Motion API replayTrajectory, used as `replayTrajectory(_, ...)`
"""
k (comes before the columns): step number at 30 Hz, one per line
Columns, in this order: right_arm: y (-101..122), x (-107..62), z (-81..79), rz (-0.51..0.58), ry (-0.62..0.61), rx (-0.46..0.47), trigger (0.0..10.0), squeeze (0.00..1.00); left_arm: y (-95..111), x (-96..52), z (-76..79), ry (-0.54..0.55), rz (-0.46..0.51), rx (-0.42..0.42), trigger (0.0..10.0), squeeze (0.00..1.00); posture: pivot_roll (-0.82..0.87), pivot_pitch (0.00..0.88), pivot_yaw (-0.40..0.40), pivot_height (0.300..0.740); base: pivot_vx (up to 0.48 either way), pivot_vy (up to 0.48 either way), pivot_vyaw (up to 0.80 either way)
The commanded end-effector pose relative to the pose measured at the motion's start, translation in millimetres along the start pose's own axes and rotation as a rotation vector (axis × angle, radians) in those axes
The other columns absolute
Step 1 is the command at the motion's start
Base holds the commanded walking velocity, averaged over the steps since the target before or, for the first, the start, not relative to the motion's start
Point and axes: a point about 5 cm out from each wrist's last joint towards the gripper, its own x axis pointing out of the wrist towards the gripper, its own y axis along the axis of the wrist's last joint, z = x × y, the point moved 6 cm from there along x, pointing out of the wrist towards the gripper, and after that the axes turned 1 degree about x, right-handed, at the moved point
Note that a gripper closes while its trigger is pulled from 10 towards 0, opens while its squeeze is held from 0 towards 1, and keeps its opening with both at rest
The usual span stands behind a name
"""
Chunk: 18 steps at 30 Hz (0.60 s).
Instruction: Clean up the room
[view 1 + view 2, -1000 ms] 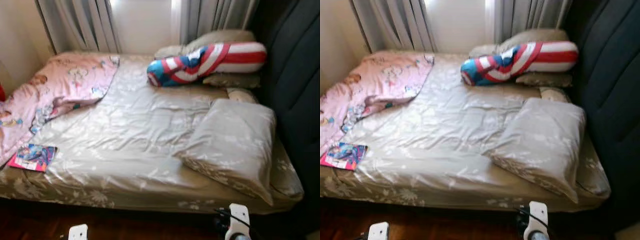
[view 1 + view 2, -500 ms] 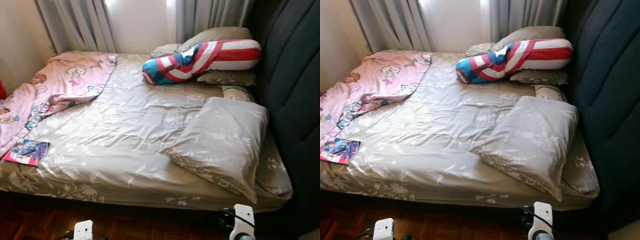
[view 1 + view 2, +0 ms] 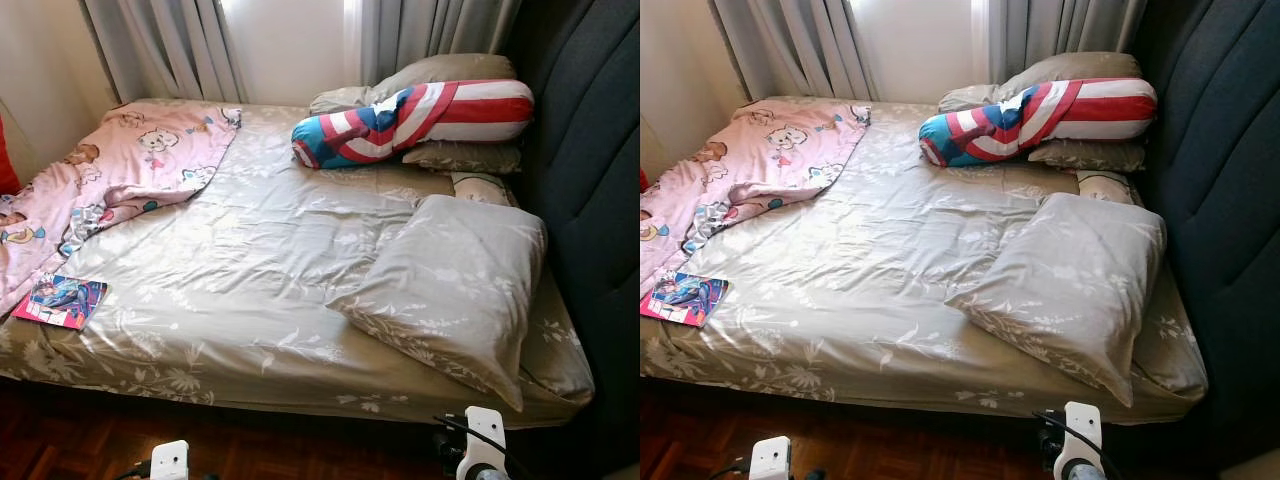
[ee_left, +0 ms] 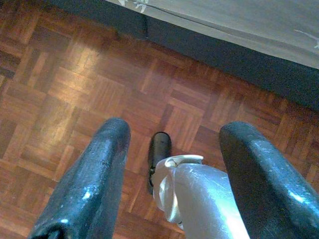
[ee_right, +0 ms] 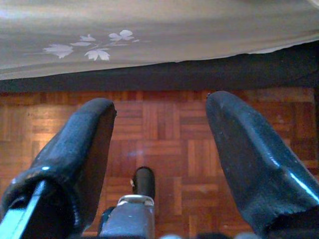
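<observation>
A colourful thin comic book [image 3: 60, 301] lies at the lower left on the beige floral-sheeted bed [image 3: 260, 290]. Left claw [image 4: 172, 169] and right claw [image 5: 159, 154] hang spread apart, empty, over parquet floor [image 4: 60, 94].

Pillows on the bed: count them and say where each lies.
4, perhaps more hidden. A large grey pillow lies near the headboard. The red, white and blue bolster rests on two grey pillows by the curtains: one behind, one under.
</observation>
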Motion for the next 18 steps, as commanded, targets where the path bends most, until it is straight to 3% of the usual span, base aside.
replayTrajectory(1, 3.9, 0.2, 2.6, 0.016, -0.012, 0.007, 10.0, 0.0, -5.9, -2.0, -8.8, 0.015, -0.02, -0.002, 10.0, 0.0, 0.01, 0.0, -0.013, 0.74, 0.259, 0.0, 0.0)
replayTrajectory(18, 4.9, 0.4, 1.8, 0.021, -0.014, 0.009, 10.0, 0.0, -3.9, -1.5, -10.9, 0.02, -0.02, -0.001, 10.0, 0.0, 0.01, 0.0, -0.01, 0.74, 0.277, 0.0, 0.0)
